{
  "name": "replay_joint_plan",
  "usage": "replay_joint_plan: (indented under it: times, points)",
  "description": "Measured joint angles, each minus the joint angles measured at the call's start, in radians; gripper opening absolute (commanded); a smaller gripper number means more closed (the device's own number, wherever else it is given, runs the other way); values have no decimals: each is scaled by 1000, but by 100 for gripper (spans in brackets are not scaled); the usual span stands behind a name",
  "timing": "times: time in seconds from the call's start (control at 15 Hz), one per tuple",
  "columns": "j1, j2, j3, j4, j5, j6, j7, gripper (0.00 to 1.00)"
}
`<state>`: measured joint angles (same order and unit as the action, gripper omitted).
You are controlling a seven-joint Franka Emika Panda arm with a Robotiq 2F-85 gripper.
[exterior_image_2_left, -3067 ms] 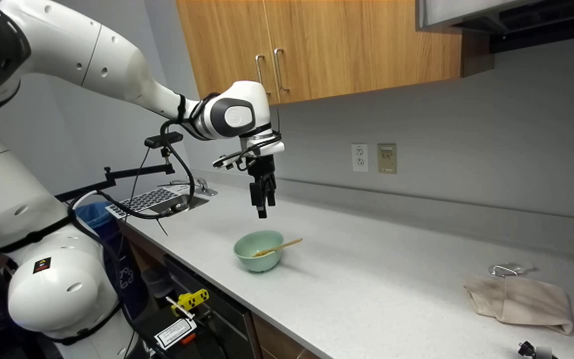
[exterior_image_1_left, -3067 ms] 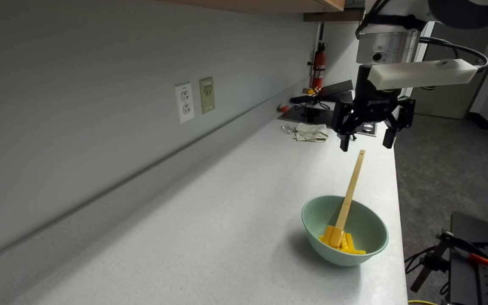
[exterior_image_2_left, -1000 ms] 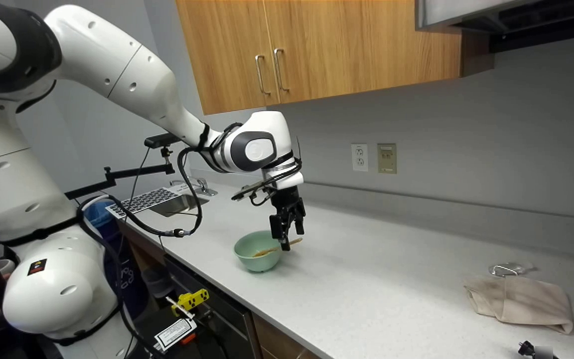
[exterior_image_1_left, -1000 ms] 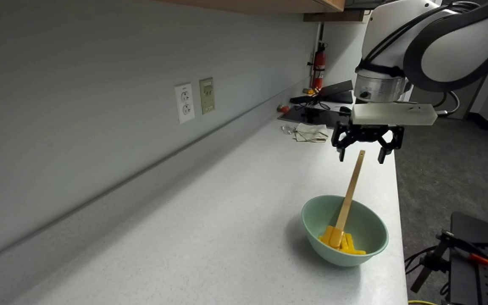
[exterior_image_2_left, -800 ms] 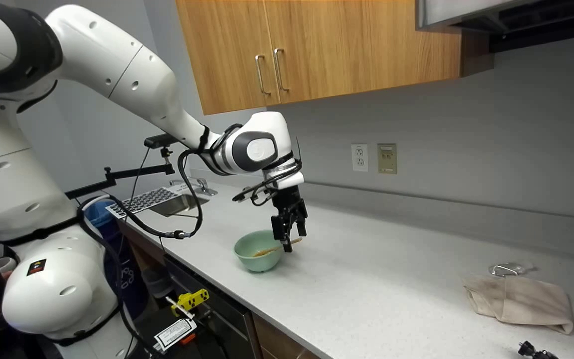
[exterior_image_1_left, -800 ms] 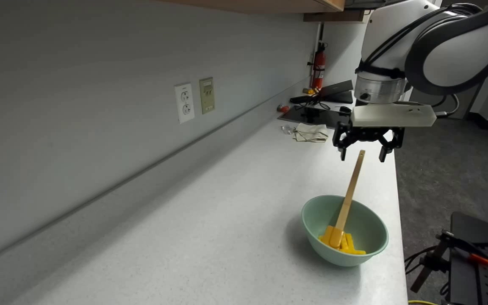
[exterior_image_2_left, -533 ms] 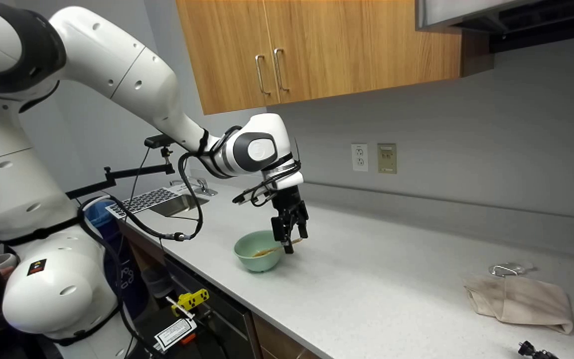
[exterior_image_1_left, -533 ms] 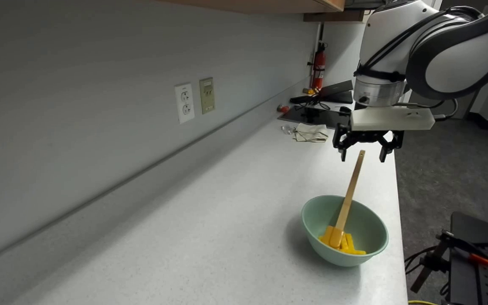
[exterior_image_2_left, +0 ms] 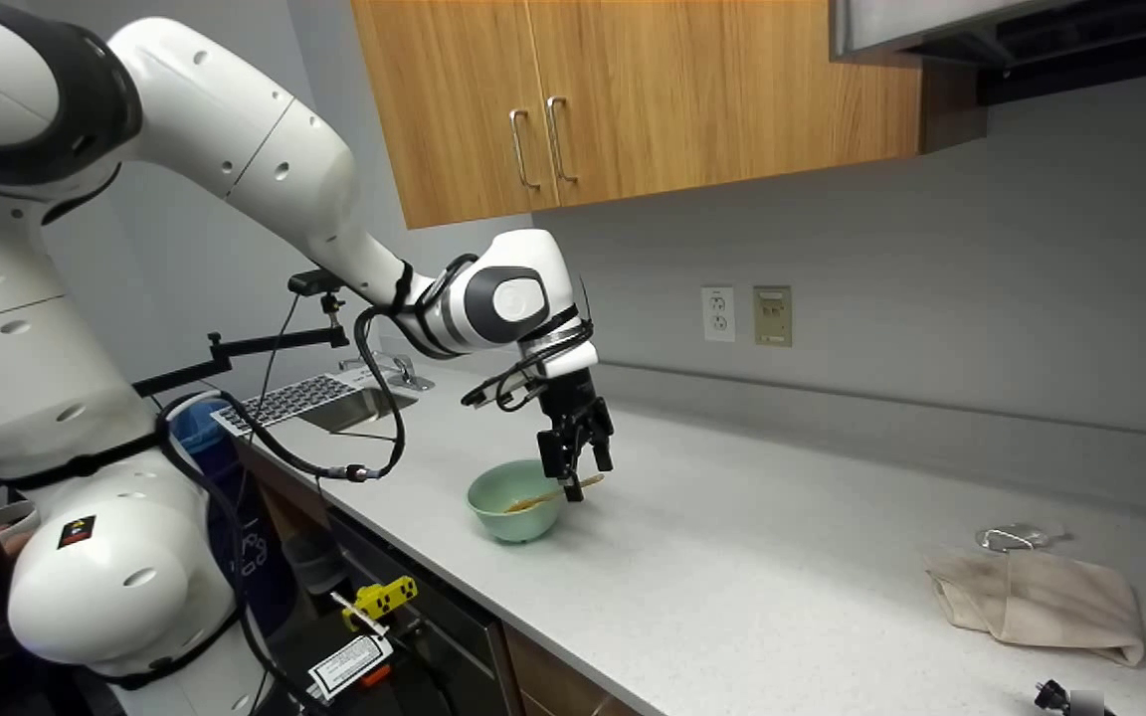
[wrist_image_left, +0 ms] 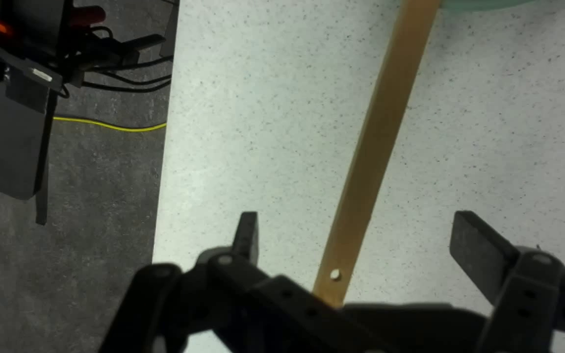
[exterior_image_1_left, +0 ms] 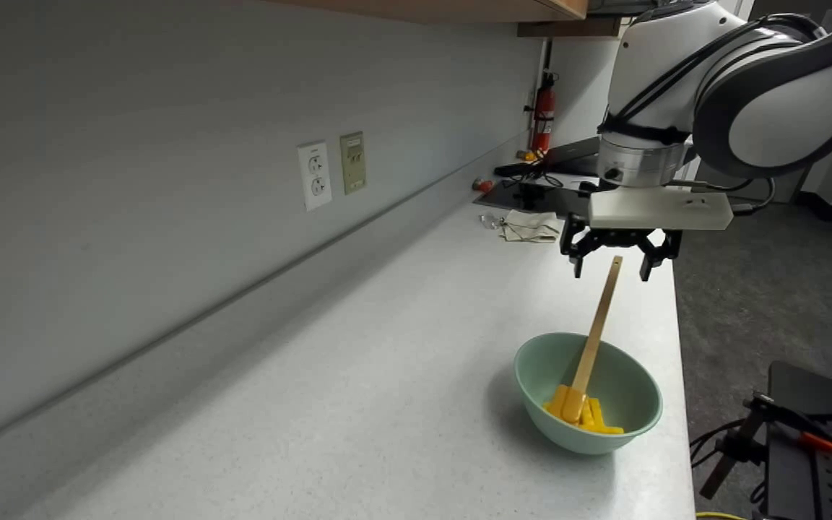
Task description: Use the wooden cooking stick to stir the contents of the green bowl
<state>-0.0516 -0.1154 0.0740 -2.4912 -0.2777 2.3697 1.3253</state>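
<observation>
The green bowl [exterior_image_1_left: 557,357] stands on the counter in both exterior views [exterior_image_2_left: 498,487]. A slip of its rim [wrist_image_left: 483,4] shows at the top of the wrist view. The wooden cooking stick [exterior_image_1_left: 599,321] leans in the bowl, its orange-yellow head among the yellow contents [exterior_image_1_left: 596,413]. Its handle slants up over the rim. My gripper [exterior_image_1_left: 612,272] is open above the counter beside the bowl, at the handle's end. In the wrist view the handle [wrist_image_left: 373,147] lies between the wide-apart fingers [wrist_image_left: 481,250] of the gripper [wrist_image_left: 353,228], touching neither finger pad. The handle's tip is in plain view.
The counter's front edge [exterior_image_1_left: 678,375] runs close to the bowl. A folded cloth [exterior_image_2_left: 1036,602] and a clear item [exterior_image_2_left: 1016,538] lie farther along. A wooden cabinet [exterior_image_2_left: 672,99] hangs above. A sink [exterior_image_2_left: 359,408] is at the far end.
Over about three seconds my gripper has come down and tilted toward the stick's handle. In the last half second it has shifted slightly. The bowl and stick have not moved.
</observation>
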Motion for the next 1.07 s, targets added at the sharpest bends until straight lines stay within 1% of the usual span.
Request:
replay_joint_plan:
  times: [0.07, 0.13, 0.2, 0.27, 0.33, 0.73, 0.8, 0.87, 0.93, 1.07]
  points:
    - [3, 3, 1, 0, 0, 7, 5, 79]
    - [6, 5, 2, 0, 0, 11, 10, 73]
    - [9, 10, 3, 1, 0, 13, 14, 69]
    - [11, 15, 4, 3, 0, 14, 18, 62]
    - [12, 21, 4, 5, 0, 14, 21, 52]
    - [16, 33, 4, 14, -14, 14, 37, 7]
    - [16, 33, 4, 18, -22, 14, 40, 1]
    - [16, 33, 4, 23, -33, 13, 46, 0]
    - [17, 32, 5, 30, -44, 13, 56, 4]
    - [19, 23, 8, 39, -67, 10, 65, 4]
